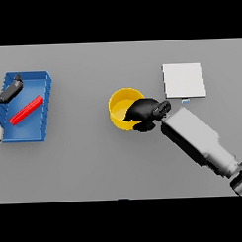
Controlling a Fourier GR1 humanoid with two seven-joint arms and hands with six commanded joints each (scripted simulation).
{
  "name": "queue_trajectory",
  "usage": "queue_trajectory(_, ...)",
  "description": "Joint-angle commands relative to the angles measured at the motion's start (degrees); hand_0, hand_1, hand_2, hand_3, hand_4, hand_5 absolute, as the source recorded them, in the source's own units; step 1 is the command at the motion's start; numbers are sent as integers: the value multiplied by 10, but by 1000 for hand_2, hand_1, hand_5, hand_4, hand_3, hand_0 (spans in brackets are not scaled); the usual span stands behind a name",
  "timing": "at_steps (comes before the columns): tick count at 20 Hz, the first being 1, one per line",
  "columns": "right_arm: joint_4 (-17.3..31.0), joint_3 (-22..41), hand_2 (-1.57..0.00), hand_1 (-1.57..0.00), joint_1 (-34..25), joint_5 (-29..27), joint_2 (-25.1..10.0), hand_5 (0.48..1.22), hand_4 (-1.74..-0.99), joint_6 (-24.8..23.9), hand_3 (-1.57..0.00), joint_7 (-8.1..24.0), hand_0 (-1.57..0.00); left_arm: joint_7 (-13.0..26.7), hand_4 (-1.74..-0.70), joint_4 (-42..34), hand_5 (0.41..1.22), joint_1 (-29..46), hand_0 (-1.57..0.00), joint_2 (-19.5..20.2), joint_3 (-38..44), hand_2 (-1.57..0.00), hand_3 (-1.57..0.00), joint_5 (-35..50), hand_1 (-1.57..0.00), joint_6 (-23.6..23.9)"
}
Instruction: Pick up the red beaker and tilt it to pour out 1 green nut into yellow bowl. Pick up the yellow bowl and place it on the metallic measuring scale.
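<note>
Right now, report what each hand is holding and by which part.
The right hand is at the yellow bowl's right rim but does not grip it yet. The left hand, over the blue tray, holds nothing visible.

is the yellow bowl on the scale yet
No, the yellow bowl sits on the grey table, left of the white scale, with the right hand at its rim.

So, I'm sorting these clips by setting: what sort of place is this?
Probably a lab-style weighing bench. On a plain grey table sit a flat metallic scale, a yellow bowl that the right hand is reaching into, and a blue tray holding a red object.
</note>
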Motion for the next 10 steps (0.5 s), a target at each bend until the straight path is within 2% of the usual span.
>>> queue_trajectory(1, 3, 3, -1205, -1330, -2, 1, -2, 1157, -1647, -1, -1120, -3, -1334, -1, -750, 2, 695, -1, 1, 0, 0, 1, 1, -1, 1, 1)
queue_trajectory(2, 8, 3, -1234, -1378, -5, -1, -5, 1170, -1666, -3, -1210, -14, -1382, 0, -747, -3, 692, 0, 1, 4, 1, 1, 1, -1, 1, 0)
queue_trajectory(5, 0, 2, -1281, -1472, 0, -6, -5, 1195, -1702, -8, -1365, -1, -1474, 7, -735, -14, 689, 4, 1, 3, -2, 1, 1, -1, 1, -3)
queue_trajectory(7, -13, 2, -1288, -1508, 7, -9, -7, 1204, -1716, -15, -1389, 14, -1509, 3, -733, 0, 686, -3, 1, 2, -1, 1, 1, -1, 1, -3)
queue_trajectory(10, -34, -4, -1330, -1539, 1, -14, -19, 1212, -1728, -3, -1376, 6, -1539, -3, -730, 3, 687, -2, 1, 0, -2, 1, 1, -3, 1, 2)
